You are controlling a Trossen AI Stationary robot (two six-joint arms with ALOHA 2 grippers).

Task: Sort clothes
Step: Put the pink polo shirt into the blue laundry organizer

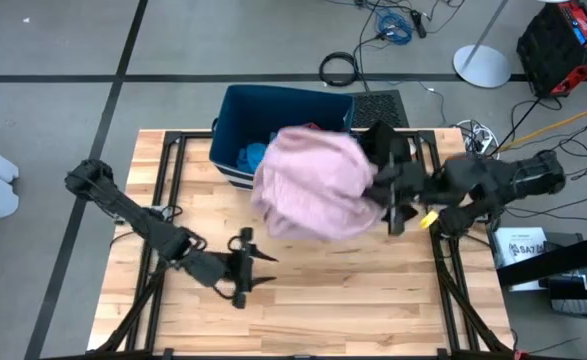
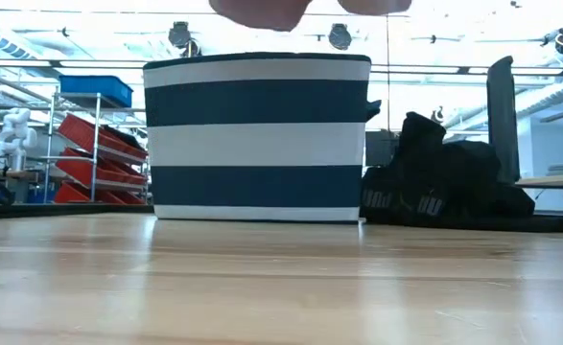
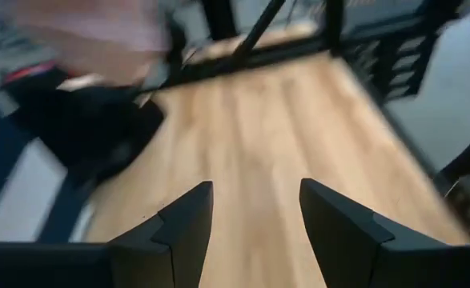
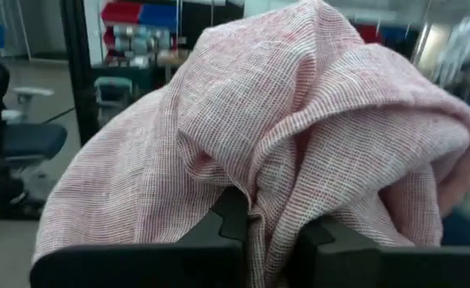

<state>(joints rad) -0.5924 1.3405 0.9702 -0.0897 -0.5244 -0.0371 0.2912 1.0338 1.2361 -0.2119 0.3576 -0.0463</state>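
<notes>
A pale pink garment (image 1: 311, 182) hangs bunched in the air in front of the dark blue striped bin (image 1: 273, 115). Its lower edge shows at the top of the low view (image 2: 262, 11). My right gripper (image 1: 381, 192) is shut on the garment's right side, and the cloth fills the right wrist view (image 4: 299, 120). A bright blue garment (image 1: 253, 155) lies inside the bin. A black garment (image 1: 388, 145) lies heaped on the table to the right of the bin, also in the low view (image 2: 444, 182). My left gripper (image 1: 265, 268) is open and empty over the table's near left part. My right gripper pinches a bunched fold of the pink garment (image 4: 271, 216) between its two fingers, several layers thick. The fingers (image 4: 228, 214) come level from the table's right side. The garment is lifted clear of the table and drapes slack over and below the fingers.
The bin stands at the table's far middle edge (image 2: 257, 134). The bare wooden tabletop (image 1: 353, 300) lies in front of it. The black frame rails (image 1: 168, 175) run along the table's sides. A dark mesh piece shows behind the black garment.
</notes>
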